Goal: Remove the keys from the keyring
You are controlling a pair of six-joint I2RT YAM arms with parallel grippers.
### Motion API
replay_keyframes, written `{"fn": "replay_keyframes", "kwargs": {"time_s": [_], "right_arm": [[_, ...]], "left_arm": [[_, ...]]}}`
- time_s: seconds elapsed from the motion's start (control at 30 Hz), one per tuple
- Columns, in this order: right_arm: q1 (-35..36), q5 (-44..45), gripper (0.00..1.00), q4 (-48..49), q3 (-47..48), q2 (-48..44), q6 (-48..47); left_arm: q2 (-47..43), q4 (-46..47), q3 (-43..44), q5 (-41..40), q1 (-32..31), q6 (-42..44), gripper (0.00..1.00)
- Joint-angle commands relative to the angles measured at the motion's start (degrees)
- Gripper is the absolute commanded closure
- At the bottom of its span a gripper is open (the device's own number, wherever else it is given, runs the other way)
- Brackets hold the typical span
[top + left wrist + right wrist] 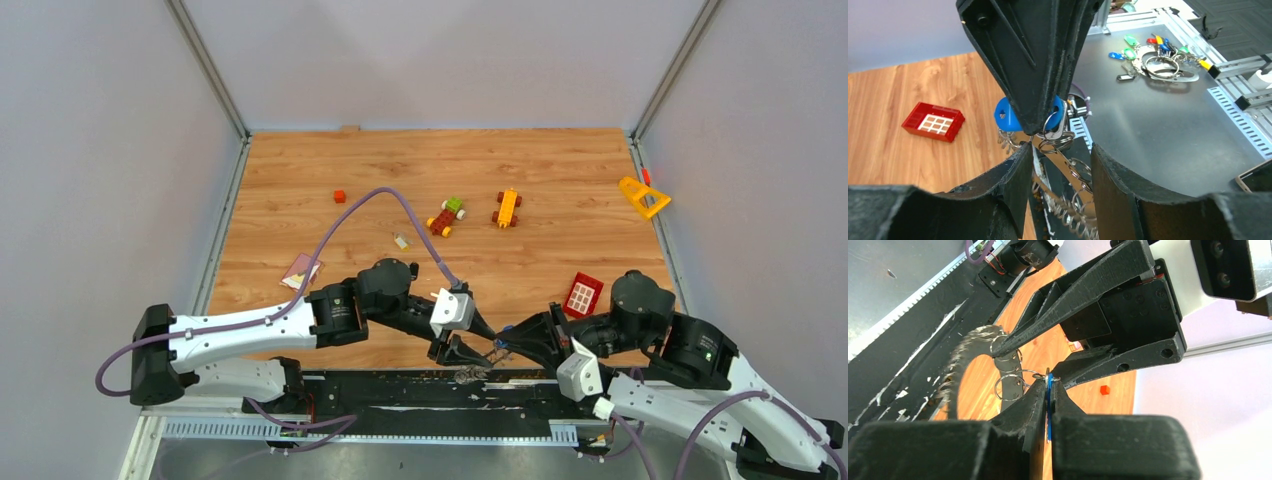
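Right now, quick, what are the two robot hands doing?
Left gripper: open, jaws apart with the keyring between them.
Right gripper: closed, pinching the blue key.

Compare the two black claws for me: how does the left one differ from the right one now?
The right gripper is shut, pinching the blue key by its plastic head; the left gripper has its jaws apart and clamps nothing. The left gripper's fingers flank the small wire rings by the keyring, while the right gripper's fingers leave room only for the key's head. Both are black, two-fingered, and meet tip to tip.
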Motion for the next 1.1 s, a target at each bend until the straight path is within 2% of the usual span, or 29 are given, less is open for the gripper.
{"fn": "replay_keyframes", "kwargs": {"time_s": [0.0,0.2,0.47,0.63,0.87,1.07], "right_arm": [[-0.1,-1.4,1.00,2.9,1.6,-1.8,-5.2],[-0.2,-2.0,1.00,3.0,1.1,-1.6,-6.9],[-0.2,-2.5,1.00,3.4,1.1,-1.9,-8.0],[-0.1,-2.5,1.00,4.1,1.0,-3.0,-8.0],[-0.2,-2.6,1.00,4.5,1.3,-3.9,-8.0],[-0.2,-2.1,1.00,4.5,0.8,-4.3,-8.1]], "left_arm": [[0.3,5.6,0.1,4.0,-0.3,-2.5,0.47],[2.4,9.7,-0.1,4.9,-0.3,-5.1,0.48],[3.2,11.1,-0.7,4.9,-0.2,-6.1,0.61],[3.0,10.6,-1.1,5.0,-0.2,-5.8,0.74],[2.3,10.2,-1.4,4.8,-0.2,-5.6,1.00],[0.6,10.0,-2.4,0.9,-0.2,-5.5,1.00]]}}
